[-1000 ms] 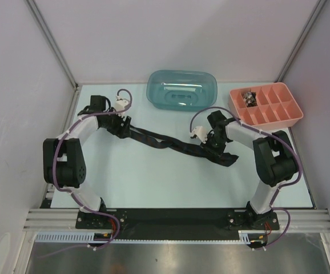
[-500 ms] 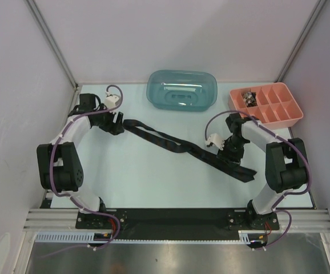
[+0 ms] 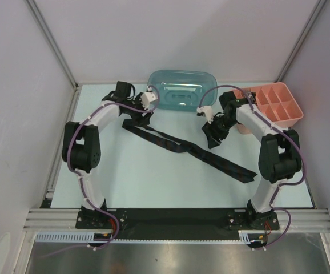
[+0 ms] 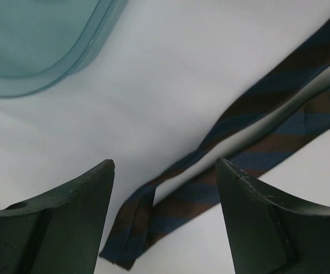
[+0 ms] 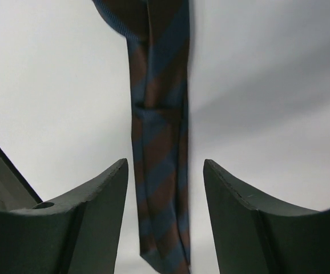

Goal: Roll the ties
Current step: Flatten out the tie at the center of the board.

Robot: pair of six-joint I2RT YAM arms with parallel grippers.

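Lying flat on the pale table (image 3: 136, 182), the tie (image 3: 182, 147) is running from ten to four o'clock between white walls (image 3: 182, 34); left gripper (image 3: 137, 119) and right gripper (image 3: 215, 136) are hovering, jaws apart, gripping nothing.

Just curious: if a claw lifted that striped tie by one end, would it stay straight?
Probably not: the tie lies flat, kinked mid-length, so it likely droops. Thin cloth, so probably light. Pushed, it may bunch up.

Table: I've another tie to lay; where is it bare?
Bare: the white table's near-left stretch between the left arm, the dark striped fabric tie and the black base rail. Crowded: the far edge, by teal plastic tub and pink divided tray.
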